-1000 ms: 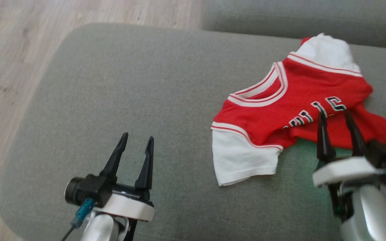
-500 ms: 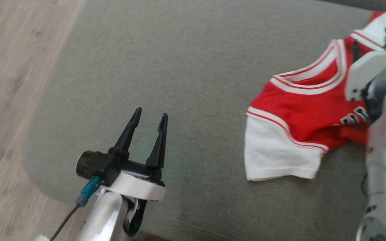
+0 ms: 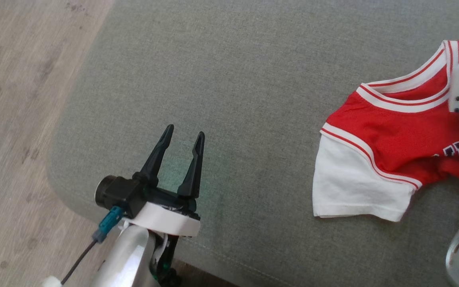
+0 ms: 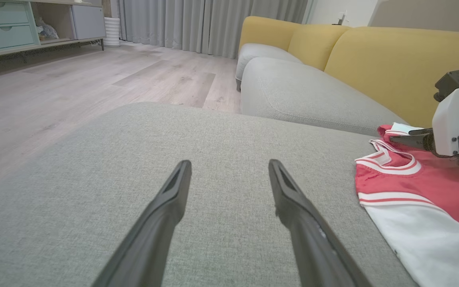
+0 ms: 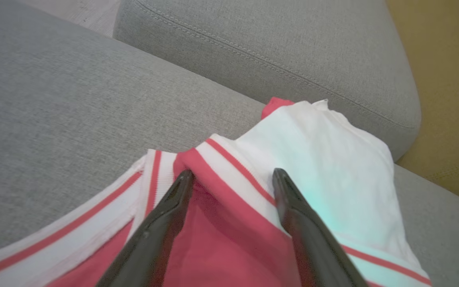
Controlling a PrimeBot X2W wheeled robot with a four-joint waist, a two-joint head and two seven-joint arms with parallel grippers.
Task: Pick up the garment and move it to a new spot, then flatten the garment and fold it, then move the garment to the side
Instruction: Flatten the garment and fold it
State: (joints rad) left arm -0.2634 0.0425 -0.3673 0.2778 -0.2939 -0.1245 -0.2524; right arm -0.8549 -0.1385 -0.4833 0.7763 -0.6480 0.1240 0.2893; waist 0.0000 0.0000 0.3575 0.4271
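Floor (image 3: 22,119): pale wood boards along the left of the grey cushion.
Sofa back (image 4: 393,59): yellow, rising behind the seats at the far right.
Grey cushion (image 3: 233,99): broad woven seat with a rounded corner; most of its top is bare.
Shirt (image 3: 397,143): red jersey with white sleeves and striped trim, lying rumpled at the right end of the grey cushion, near the sofa back. Dark lettering shows in part on the chest.
Near sleeve (image 3: 353,187): white, spread flat toward the cushion's front edge.
Far sleeve (image 5: 325,159): white, bunched into a hump, a bit of red poking out behind it.
Right gripper (image 5: 233,172): fingers spread wide, pointing onto the shirt's shoulder, one tip either side of a raised ridge of striped trim beside the far sleeve. Nothing is clamped. Whether the tips press the cloth I cannot tell.
Left gripper (image 3: 185,130): fingers spread wide, empty, low over bare cushion near the front left corner, well apart from the shirt.
Step in hand: the first, by my reckoning, which is taking hold of the shirt. It is not yet gripped or lifted.
Next move calls for: the right fingers to close on that ridge with enough cloth between them. After that, a lift that clears the trailing hem before carrying it toward the bare stretch on the left.
Watch for: a pinch on the top layer alone, which would likely drag rather than lift.
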